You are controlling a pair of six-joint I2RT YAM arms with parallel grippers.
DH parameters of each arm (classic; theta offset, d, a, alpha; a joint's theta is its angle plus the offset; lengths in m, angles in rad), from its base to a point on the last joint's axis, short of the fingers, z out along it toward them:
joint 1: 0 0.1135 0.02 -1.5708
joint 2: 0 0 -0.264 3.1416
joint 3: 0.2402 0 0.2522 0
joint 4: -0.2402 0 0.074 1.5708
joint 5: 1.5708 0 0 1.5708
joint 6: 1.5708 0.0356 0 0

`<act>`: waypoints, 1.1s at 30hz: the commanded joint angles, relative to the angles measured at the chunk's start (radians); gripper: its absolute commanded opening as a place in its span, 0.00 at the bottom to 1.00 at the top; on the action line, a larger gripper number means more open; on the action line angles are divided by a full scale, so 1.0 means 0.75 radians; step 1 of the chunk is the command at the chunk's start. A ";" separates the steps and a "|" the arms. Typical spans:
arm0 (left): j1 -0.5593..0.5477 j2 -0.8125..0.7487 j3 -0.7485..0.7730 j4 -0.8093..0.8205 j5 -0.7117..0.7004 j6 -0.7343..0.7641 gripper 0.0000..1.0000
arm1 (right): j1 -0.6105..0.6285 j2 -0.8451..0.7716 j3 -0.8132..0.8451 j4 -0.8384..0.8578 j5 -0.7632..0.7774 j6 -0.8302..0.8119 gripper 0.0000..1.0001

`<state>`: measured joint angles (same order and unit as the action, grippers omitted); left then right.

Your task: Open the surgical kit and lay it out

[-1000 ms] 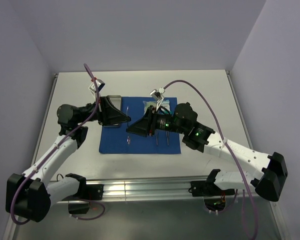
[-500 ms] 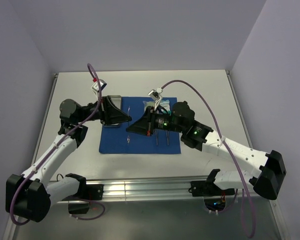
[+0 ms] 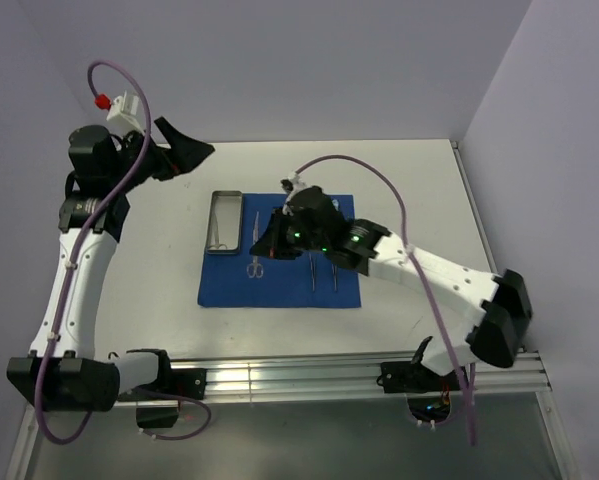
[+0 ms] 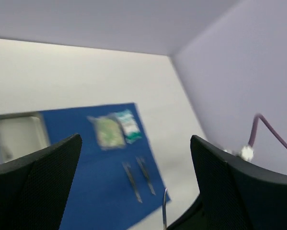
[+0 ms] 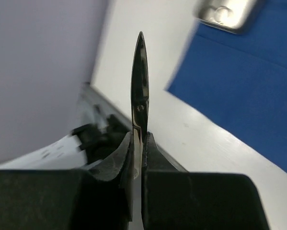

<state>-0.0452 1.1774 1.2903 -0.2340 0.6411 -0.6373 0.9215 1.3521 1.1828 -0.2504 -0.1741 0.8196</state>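
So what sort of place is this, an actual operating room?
Probably a robotics test cell, not a theatre: bare white tabletop boxed by blank lilac walls, two white robot arms bolted to an aluminium rail.

1. A white surface (image 3: 419, 190) lies beneath both arms: the left end effector (image 3: 191, 150) hangs over its far-left corner, the right end effector (image 3: 272, 237) above its middle.
2. Pale lavender walls (image 3: 319, 60) stand behind and beside them.
3. An aluminium rail (image 3: 299, 375) lines the near edge, well apart from both.

Tray (image 3: 224, 215) at left of cloth (image 3: 279, 288), scissors (image 3: 254, 264) beside — tweezers (image 3: 322, 274) right.
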 commanded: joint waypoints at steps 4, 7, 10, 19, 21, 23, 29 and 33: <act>0.087 0.152 0.194 -0.477 -0.468 0.297 0.99 | 0.088 0.485 0.488 -0.749 0.472 0.156 0.00; 0.117 0.112 0.106 -0.457 -0.495 0.306 0.99 | 0.109 0.676 0.723 -0.919 0.596 0.220 0.00; 0.124 0.069 0.037 -0.439 -0.491 0.318 0.99 | 0.111 0.752 0.769 -0.914 0.607 0.245 0.00; 0.122 0.058 -0.033 -0.437 -0.476 0.302 0.99 | 0.060 0.850 0.634 -0.899 0.551 0.169 0.00; 0.124 0.064 -0.049 -0.420 -0.456 0.291 0.99 | 0.048 0.878 0.626 -0.899 0.537 0.159 0.00; 0.124 0.072 -0.070 -0.408 -0.432 0.271 0.99 | 0.040 0.913 0.628 -0.873 0.521 0.149 0.00; 0.122 0.107 -0.076 -0.422 -0.413 0.273 0.99 | 0.007 1.015 0.716 -0.854 0.476 0.114 0.00; 0.124 0.105 -0.088 -0.420 -0.405 0.287 0.99 | -0.001 1.087 0.793 -0.871 0.459 0.096 0.00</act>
<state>0.0471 1.2655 1.2301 -0.5663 0.3153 -0.4309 0.9276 2.1525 1.6985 -0.9066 0.1677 0.9070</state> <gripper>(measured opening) 0.993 0.104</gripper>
